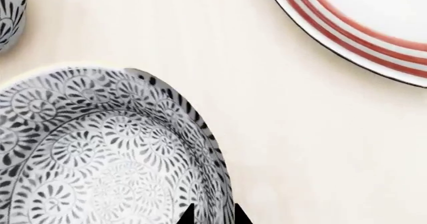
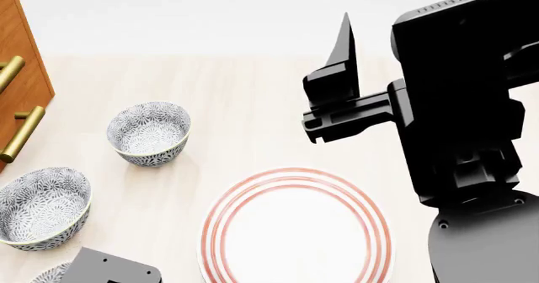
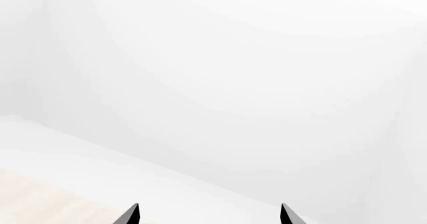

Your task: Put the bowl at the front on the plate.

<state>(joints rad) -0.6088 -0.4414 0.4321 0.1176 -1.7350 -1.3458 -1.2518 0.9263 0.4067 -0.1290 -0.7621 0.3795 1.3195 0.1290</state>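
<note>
The bowl at the front (image 1: 100,154), white with a dense blue-grey floral pattern, fills the near part of the left wrist view. In the head view only a sliver of this bowl (image 2: 49,275) shows at the bottom left, beside my left arm. My left gripper (image 1: 213,215) has one fingertip inside the rim and one outside, shut on the bowl's wall. The plate (image 2: 295,232), white with red rings, lies to the right of it; its rim (image 1: 360,39) also shows in the left wrist view. My right gripper (image 3: 210,213) is open, held high and facing a white wall.
Two matching bowls stand on the pale wooden table, one at the left (image 2: 42,207) and one farther back (image 2: 150,131). A wooden cabinet with brass handles (image 2: 21,68) borders the far left. My raised right arm (image 2: 463,106) hides the table's right side.
</note>
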